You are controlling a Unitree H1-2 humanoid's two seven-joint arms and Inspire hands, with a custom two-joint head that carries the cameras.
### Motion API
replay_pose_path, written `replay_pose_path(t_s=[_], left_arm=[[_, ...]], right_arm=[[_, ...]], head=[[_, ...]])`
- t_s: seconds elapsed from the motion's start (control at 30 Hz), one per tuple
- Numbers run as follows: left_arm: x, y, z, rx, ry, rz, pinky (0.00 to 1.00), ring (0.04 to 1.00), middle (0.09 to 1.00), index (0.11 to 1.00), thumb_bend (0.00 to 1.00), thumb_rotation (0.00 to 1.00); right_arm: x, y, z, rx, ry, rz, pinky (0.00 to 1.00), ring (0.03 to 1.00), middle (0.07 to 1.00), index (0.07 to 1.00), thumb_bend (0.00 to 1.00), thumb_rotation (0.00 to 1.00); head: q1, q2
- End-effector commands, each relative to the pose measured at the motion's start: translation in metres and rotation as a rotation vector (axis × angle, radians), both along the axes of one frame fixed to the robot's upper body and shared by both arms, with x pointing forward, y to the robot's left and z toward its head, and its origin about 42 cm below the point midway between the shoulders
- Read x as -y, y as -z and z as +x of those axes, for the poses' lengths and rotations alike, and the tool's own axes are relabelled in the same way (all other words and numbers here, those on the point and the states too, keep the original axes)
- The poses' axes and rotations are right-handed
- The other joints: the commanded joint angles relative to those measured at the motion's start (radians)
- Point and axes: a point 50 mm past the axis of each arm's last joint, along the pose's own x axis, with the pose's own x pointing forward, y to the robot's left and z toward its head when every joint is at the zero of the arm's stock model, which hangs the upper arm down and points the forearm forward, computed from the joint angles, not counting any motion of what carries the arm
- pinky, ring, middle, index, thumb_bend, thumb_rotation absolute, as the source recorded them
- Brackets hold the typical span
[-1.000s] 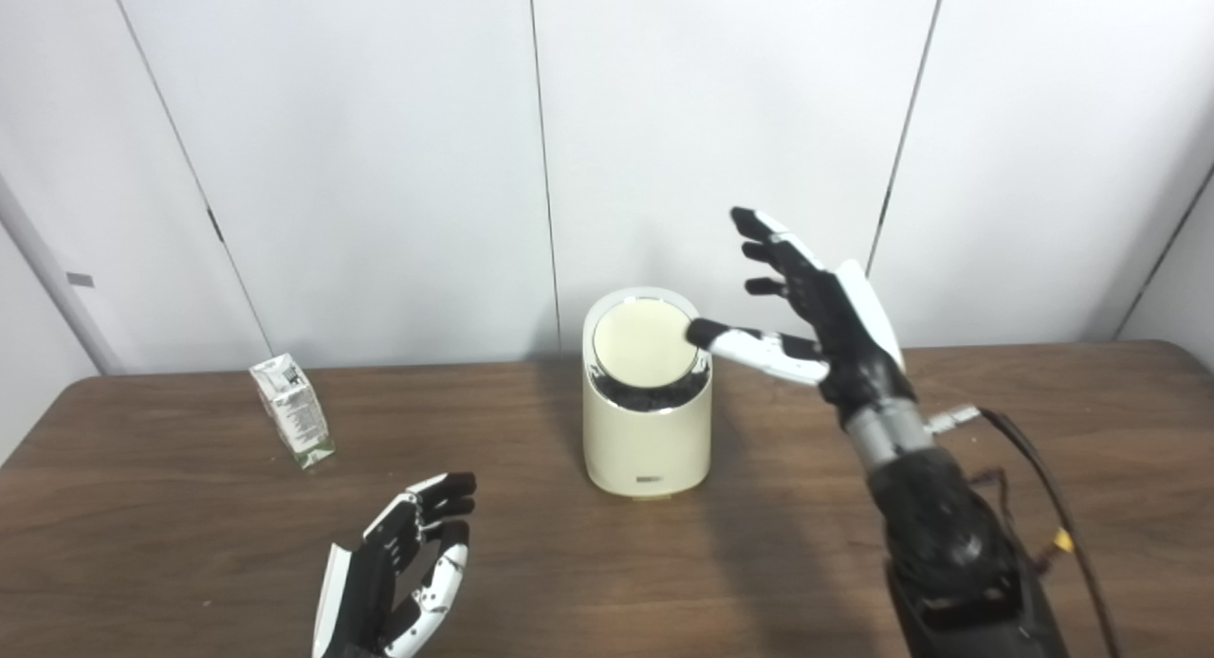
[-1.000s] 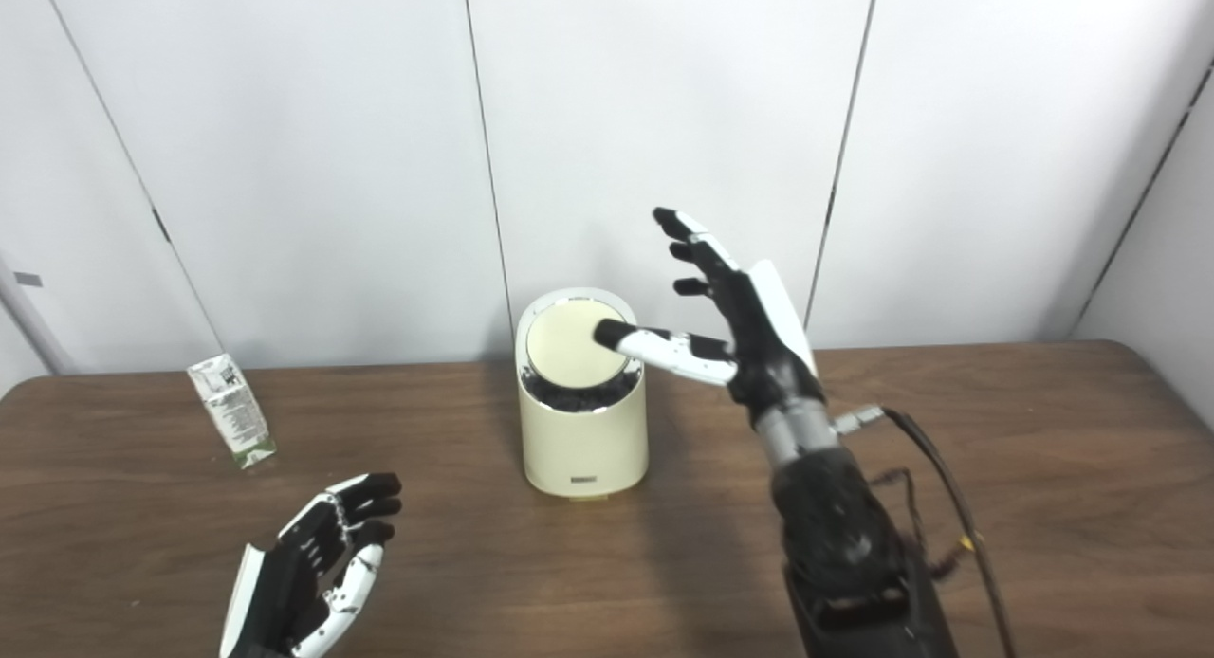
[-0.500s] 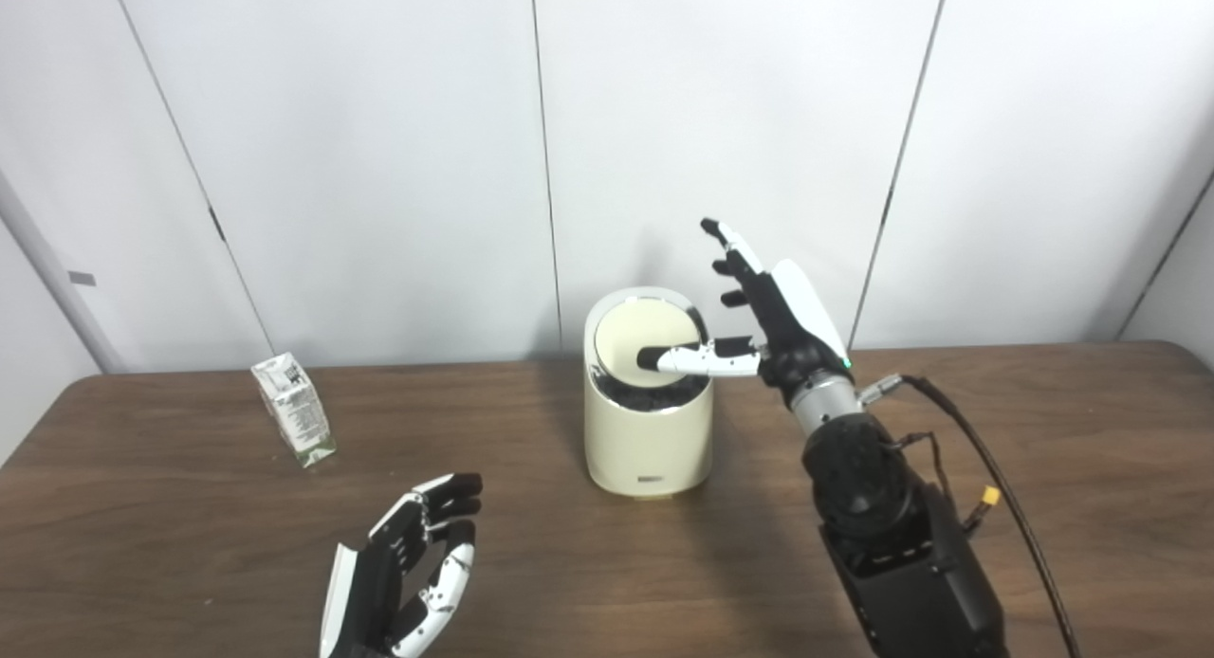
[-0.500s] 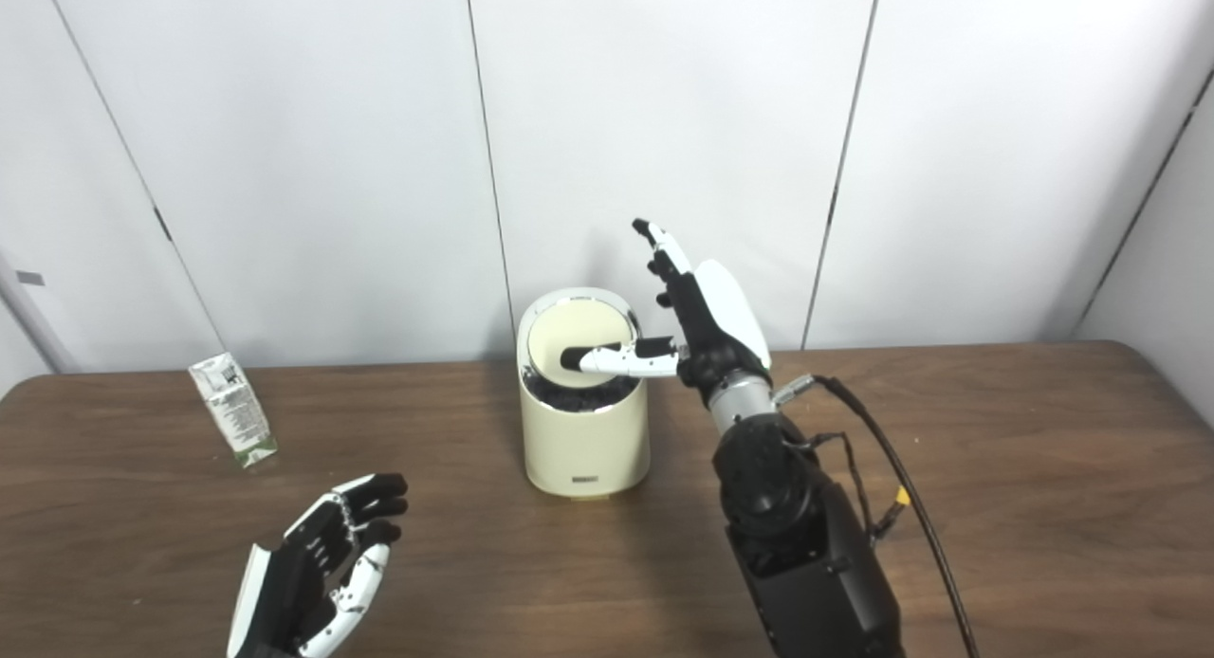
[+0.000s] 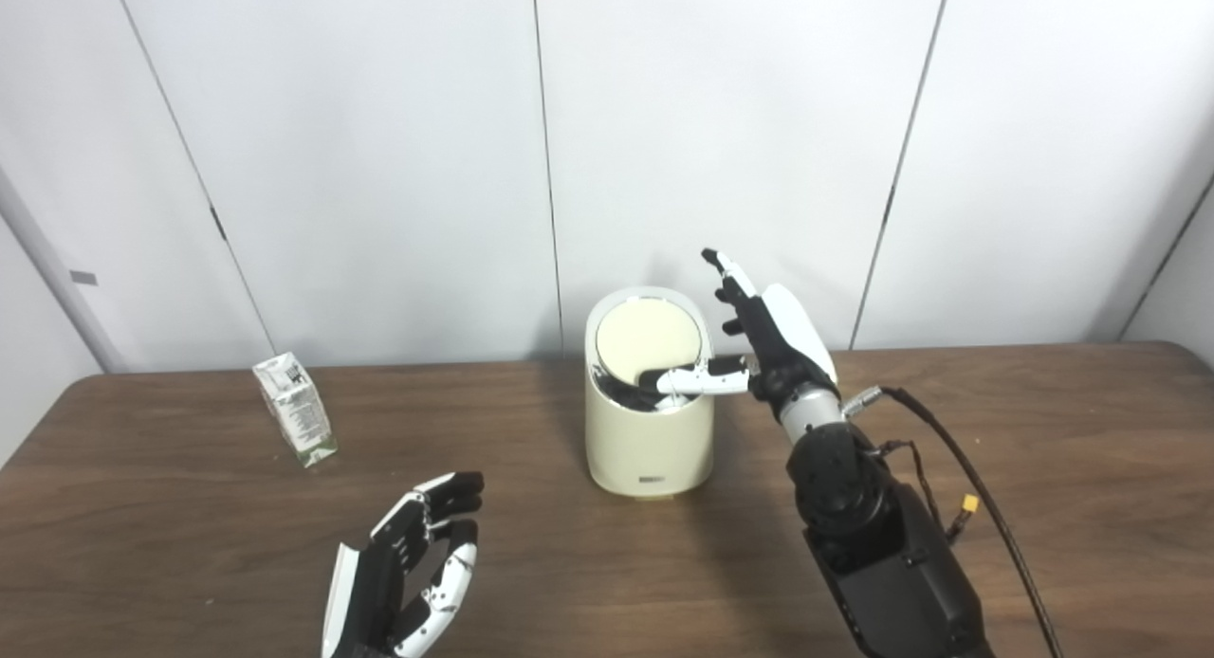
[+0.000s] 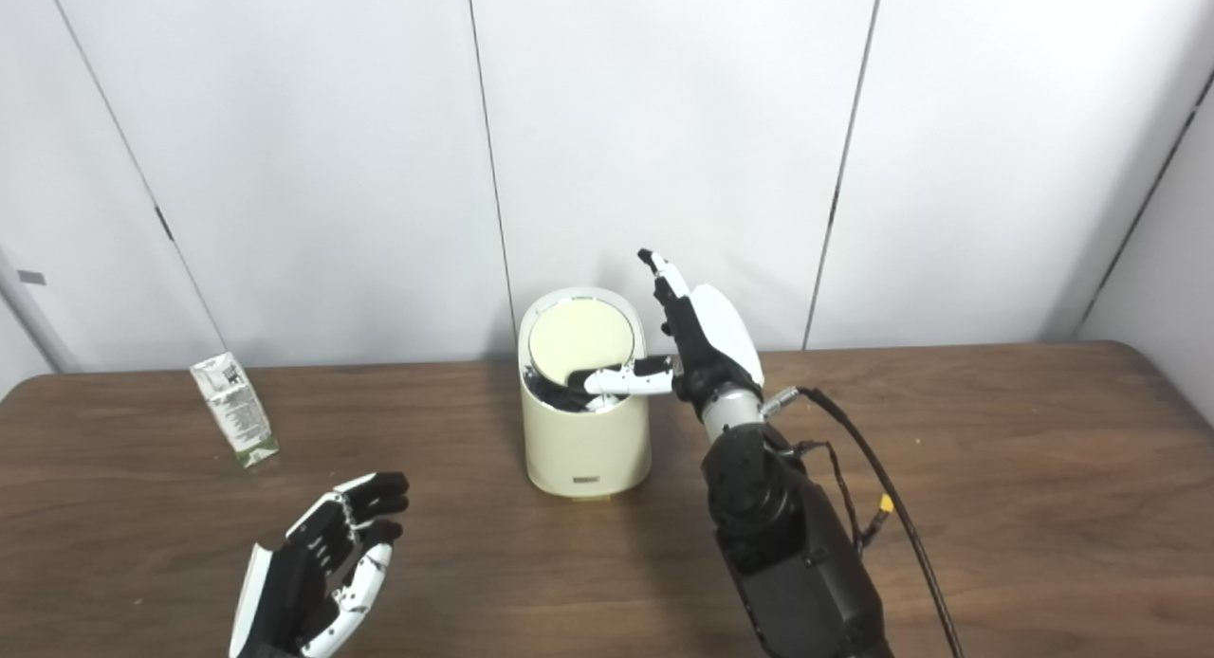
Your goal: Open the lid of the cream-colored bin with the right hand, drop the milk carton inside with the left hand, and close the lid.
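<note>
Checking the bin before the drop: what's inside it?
With the lid shut, the cream bin shows none of its interior; the right hand thumb is over the glossy black band at the front. Contents hidden.

A lab test bay: bare white wall panels (image 5: 379, 146) behind a wooden table (image 5: 190, 506).

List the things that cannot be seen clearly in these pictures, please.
- Inside of the bin: both views, hidden by the shut lid and the right hand; no gap shows.
- Thumb tip of the right hand: whether it touches the lid cannot be told.
- Print on the milk carton: too small, blurred.
- Left hand: wrist cut off by the bottom edge.
</note>
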Motion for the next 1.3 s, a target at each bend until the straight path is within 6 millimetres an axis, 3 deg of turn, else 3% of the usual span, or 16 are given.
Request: replay_pose_path(t_s=[0.0, 0.23, 0.33, 0.43, 1.0, 1.27], left_arm=[[0.002, -0.015, 0.002, 0.071, 0.0, 0.002, 0.66, 0.734, 0.755, 0.748, 0.19, 0.35], [0.002, -0.015, 0.002, 0.071, 0.0, 0.003, 0.66, 0.735, 0.756, 0.748, 0.19, 0.35], [0.003, -0.015, 0.002, 0.075, 0.0, 0.005, 0.65, 0.728, 0.751, 0.746, 0.19, 0.35], [0.004, -0.015, 0.002, 0.073, 0.001, -0.001, 0.65, 0.731, 0.754, 0.747, 0.19, 0.33], [0.004, -0.016, 0.003, 0.073, -0.002, 0.012, 0.65, 0.731, 0.751, 0.745, 0.19, 0.35], [0.005, -0.015, 0.003, 0.082, -0.001, 0.003, 0.65, 0.727, 0.75, 0.743, 0.19, 0.32]], right_arm=[[-0.004, -0.029, 0.005, 0.111, -0.016, -0.001, 0.78, 0.908, 0.989, 0.972, 0.84, 0.3], [-0.004, -0.029, 0.005, 0.111, -0.016, -0.001, 0.78, 0.909, 0.989, 0.972, 0.84, 0.3], [0.004, -0.012, 0.014, 0.061, 0.033, -0.029, 0.83, 0.947, 0.99, 0.965, 0.82, 0.28], [0.005, -0.009, 0.017, 0.052, 0.047, -0.031, 0.85, 0.96, 0.988, 0.961, 0.81, 0.27], [0.006, -0.009, 0.019, 0.063, 0.056, -0.041, 0.84, 0.95, 0.989, 0.958, 0.82, 0.3], [0.005, -0.012, 0.021, 0.062, 0.058, -0.06, 0.83, 0.952, 0.984, 0.958, 0.8, 0.38]], head=[[0.0, 0.001], [0.0, 0.001], [0.003, 0.001], [0.004, 0.001], [0.002, -0.003], [0.005, -0.003]])
